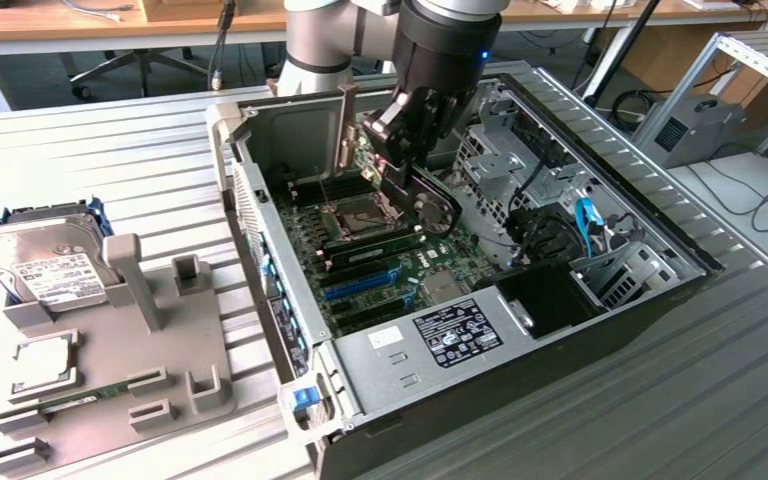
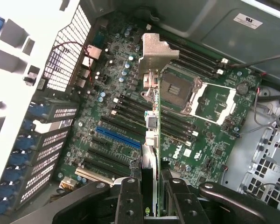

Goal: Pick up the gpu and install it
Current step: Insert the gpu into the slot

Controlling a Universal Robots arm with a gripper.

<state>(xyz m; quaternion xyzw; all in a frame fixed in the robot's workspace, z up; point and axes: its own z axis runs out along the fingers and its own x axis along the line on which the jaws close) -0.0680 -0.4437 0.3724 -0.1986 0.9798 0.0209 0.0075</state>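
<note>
My gripper [image 2: 155, 189] is clamped on the gpu [image 2: 151, 126], with a finger [image 2: 129, 198] pressed against each flat face. The card sits edge-on between them (I see little more than its thin rim). Its long axis runs straight out from my fingers, and the silver bracket [image 2: 154, 51] is the end farthest from me.

The card hangs inside the open computer case [image 1: 291, 130], above the motherboard [image 2: 210, 154] and, by my reading, clear of it. It is over the run of black memory slots, just beside the open processor socket [image 2: 196, 95].

The blue expansion slot [image 2: 117, 138] lies off to one side of the card, toward the case's vented rear wall [image 2: 63, 53]. Its line runs across the card's line rather than along it, so I judge the card is neither over that slot nor turned to match it.

Beyond the case, toward the edge of the slatted table [image 1: 131, 150] at the exterior view's left, a grey parts tray [image 1: 197, 340] carries a hard drive [image 1: 44, 270].
</note>
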